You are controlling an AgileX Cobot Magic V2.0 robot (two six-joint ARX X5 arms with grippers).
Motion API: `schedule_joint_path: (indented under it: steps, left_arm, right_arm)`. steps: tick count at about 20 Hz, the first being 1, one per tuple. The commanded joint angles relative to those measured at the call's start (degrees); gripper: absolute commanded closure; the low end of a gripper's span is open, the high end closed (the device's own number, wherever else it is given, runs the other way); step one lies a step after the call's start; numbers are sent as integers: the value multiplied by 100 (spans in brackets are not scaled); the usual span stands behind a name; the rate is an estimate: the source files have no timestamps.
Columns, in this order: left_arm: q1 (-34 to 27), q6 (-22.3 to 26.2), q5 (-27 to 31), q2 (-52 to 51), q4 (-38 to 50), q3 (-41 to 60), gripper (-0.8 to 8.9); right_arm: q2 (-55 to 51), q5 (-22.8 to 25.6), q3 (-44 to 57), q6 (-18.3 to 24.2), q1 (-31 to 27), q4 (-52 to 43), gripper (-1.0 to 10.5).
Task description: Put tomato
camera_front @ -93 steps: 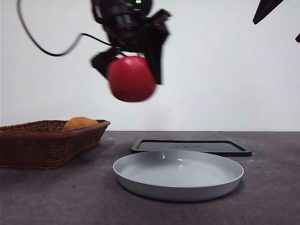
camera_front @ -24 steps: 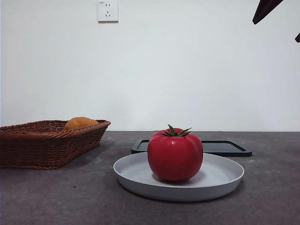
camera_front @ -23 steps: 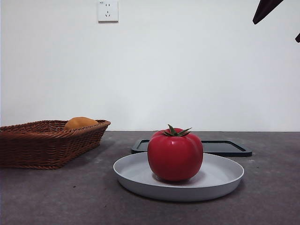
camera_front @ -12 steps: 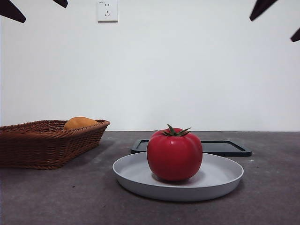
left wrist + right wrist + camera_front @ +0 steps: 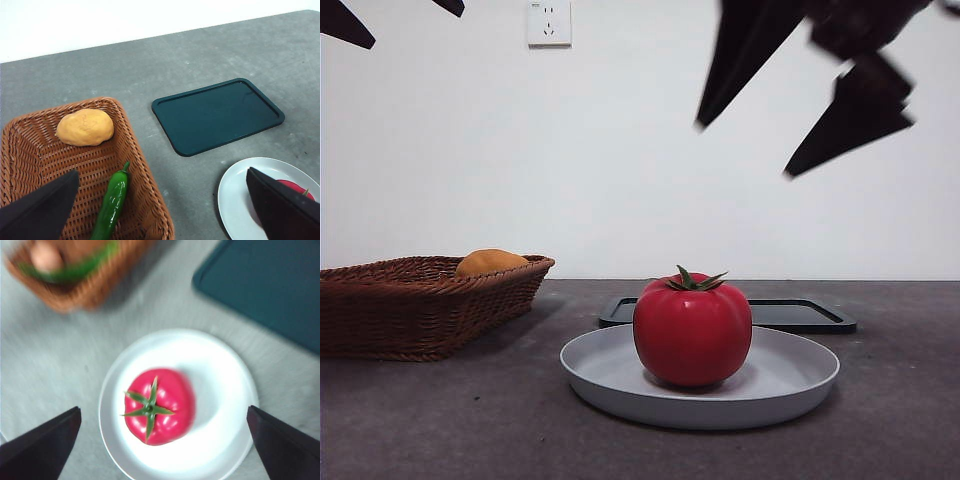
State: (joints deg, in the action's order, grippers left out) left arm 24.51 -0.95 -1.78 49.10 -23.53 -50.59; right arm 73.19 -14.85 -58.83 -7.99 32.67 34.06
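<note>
Front view
Tomato: the tomato (image 5: 692, 331) sits upright on the plate (image 5: 610, 375), stem up, nothing touching it.
Plate: it lies on the table (image 5: 440, 420), in front of the tray (image 5: 800, 313).
Basket: the basket (image 5: 430, 310) stands well to one side, with an orange lump (image 5: 490, 262) in it.
Right gripper: the right gripper (image 5: 800, 95) is high above the plate, blurred, jaws spread wide with nothing between them.
Left gripper: only black tips at a top corner, waiting.

Left wrist view
Left gripper: the left gripper (image 5: 165, 210) hangs with jaws wide apart and empty, over the gap between basket and plate.
Basket: it holds the orange lump (image 5: 85, 127) and a green pepper (image 5: 111, 201).
Tomato: only a red sliver (image 5: 295, 187) shows on the plate behind one jaw.

Right wrist view
Right gripper: the right gripper (image 5: 165, 440) is straight above the tomato (image 5: 159, 406), jaws wide, well clear of it.
Plate: the tomato rests a little off the plate's (image 5: 220, 375) centre.

Progress
Done: the tomato rests on the plate, free of both grippers, so the placing on the plate looks finished.
Left: why the right gripper is overhead, and so what is still to come, I cannot tell.
</note>
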Motion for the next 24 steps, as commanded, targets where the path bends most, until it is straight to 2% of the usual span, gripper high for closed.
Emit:
schedule_joint_path:
  steps: [1,5,7,12,19,20,24]
  left_arm:
    - [24,-17,9,26,85,-76,85]
    - [24,-15,9,26,85,-76,85]
    - [24,-17,9,26,85,-76,85]
    - [24,-15,9,26,85,-76,85]
    - [24,-17,9,26,87,-76,85]
    - [24,-17,9,26,85,-76,85]
    - [26,-15,9,26,85,-76,85]
  right_arm:
    - [643,302,-339,-46,356,72,302]
    - [1593,752,-767,109,793,116,302]
    - [1943,763,-890,125,931,111,302]
    - [2450,1244,-914,275,1143,142,302]
    - [2756,1331,-909,236,1145,332,305]
    - [2756,1349,-909,186,1145,400,322]
    - [2756,1346,-909,83,1145,409,565]
